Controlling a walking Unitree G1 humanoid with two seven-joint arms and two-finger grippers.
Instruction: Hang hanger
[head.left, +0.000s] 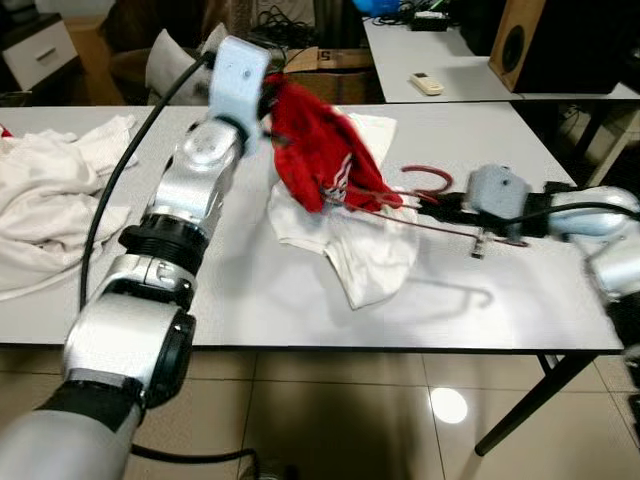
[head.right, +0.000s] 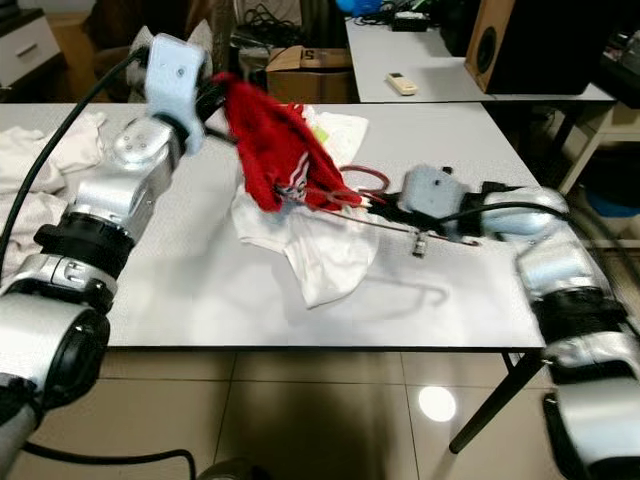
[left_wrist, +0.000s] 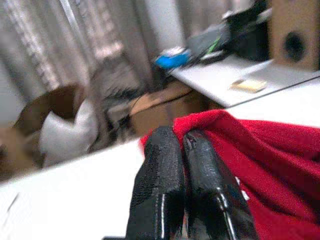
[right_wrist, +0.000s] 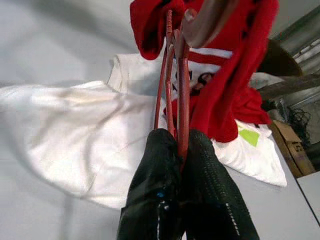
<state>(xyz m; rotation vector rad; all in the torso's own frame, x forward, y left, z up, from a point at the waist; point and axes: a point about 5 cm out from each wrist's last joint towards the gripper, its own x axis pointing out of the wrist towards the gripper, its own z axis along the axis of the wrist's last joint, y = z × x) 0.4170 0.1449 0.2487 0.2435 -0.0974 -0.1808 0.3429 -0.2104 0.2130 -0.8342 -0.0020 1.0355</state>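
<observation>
Two grippers work over the white table (head.left: 250, 290). Nearest, the right gripper (right_wrist: 180, 150) is clamped on the red hanger (right_wrist: 172, 90), whose wires run from between its fingers into the red garment (head.left: 315, 150); only the wrist view makes that pinch plain. A white T-shirt (head.left: 370, 250) lies beneath. Farther back, the left gripper (left_wrist: 182, 155), fingers pressed together, pinches the garment's top edge, holding it lifted above the table.

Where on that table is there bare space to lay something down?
Bare tabletop runs along the near edge below the white shirt, and at the far right corner. The middle is crowded with the red garment, red hanger and both grippers; white laundry covers the left.
</observation>
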